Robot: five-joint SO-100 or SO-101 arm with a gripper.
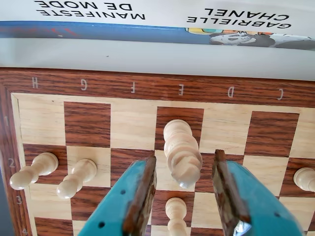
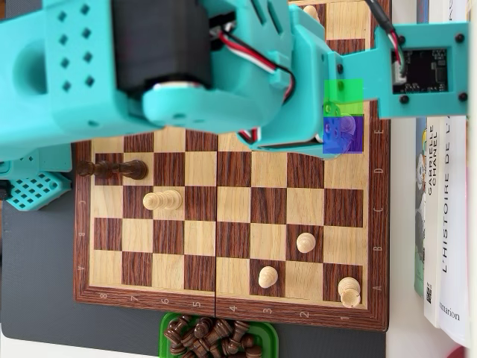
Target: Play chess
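Observation:
The wooden chessboard (image 1: 133, 123) fills the wrist view. A tall light piece (image 1: 181, 147) stands on the E file near the board's edge. My gripper (image 1: 184, 160) is open, its teal fingers (image 1: 140, 196) with brown pads straddling the piece's top, a gap on each side. A light pawn (image 1: 175, 214) stands just in front of it, between the fingers. In the overhead view the teal arm (image 2: 186, 67) covers the board's upper part (image 2: 231, 201) and hides the jaws.
Light pawns (image 1: 34, 169) (image 1: 76, 177) (image 1: 305, 178) flank the gripper. Books (image 1: 147, 14) (image 2: 447, 224) lie past the board's edge. Overhead: two dark pieces (image 2: 112, 170), light pieces (image 2: 162, 200) (image 2: 305, 242) (image 2: 267, 277) (image 2: 348, 291), a green tray of dark pieces (image 2: 216, 332).

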